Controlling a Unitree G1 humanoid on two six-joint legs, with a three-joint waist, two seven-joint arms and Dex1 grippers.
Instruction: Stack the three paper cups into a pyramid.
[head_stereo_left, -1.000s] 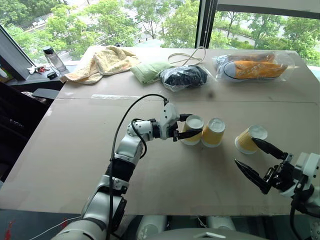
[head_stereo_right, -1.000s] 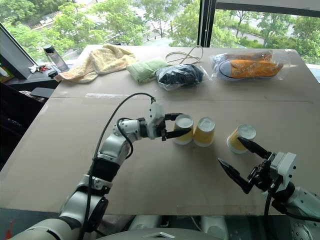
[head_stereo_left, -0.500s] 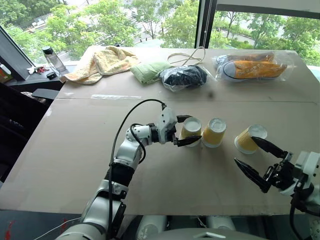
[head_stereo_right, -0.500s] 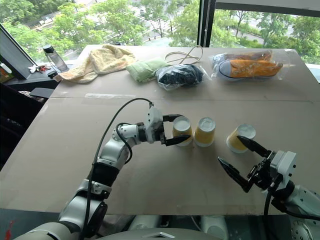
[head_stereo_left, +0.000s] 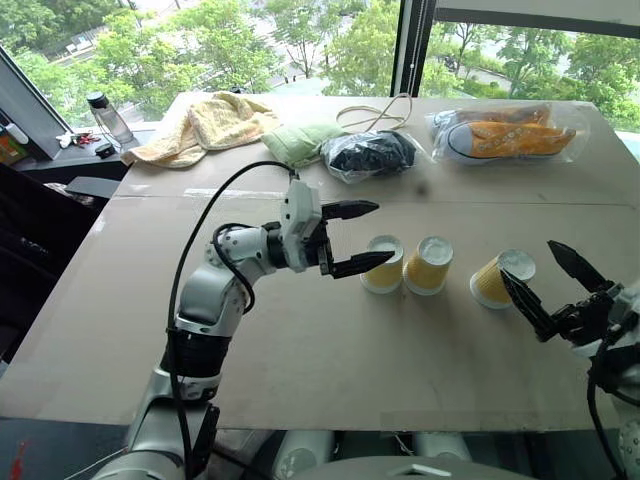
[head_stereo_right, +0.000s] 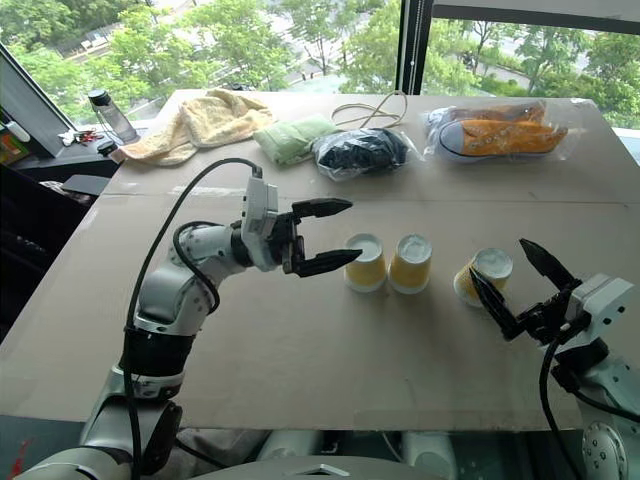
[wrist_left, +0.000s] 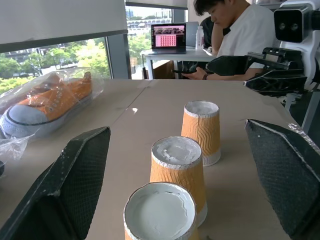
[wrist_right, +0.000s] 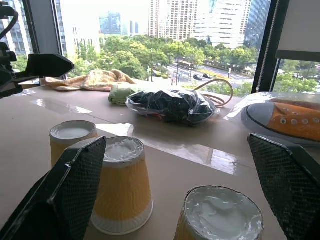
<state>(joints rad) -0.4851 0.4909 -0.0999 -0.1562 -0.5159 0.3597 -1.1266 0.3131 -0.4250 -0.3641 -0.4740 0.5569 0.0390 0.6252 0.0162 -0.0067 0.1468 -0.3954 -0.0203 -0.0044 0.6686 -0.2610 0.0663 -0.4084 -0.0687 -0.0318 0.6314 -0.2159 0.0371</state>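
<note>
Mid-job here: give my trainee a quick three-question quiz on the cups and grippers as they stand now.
1. True or false: one paper cup already sits on top of two others.
2. How many paper cups stand upside down on the table?
3. Which gripper is nearest the lone cup? A) left B) right

Key:
1. False: the left cup, middle cup and right cup all stand on the table.
2. Three.
3. B: the right gripper, open, is beside it; the left gripper is open, by the left cup.

no legible text, labels or nos. on anything
</note>
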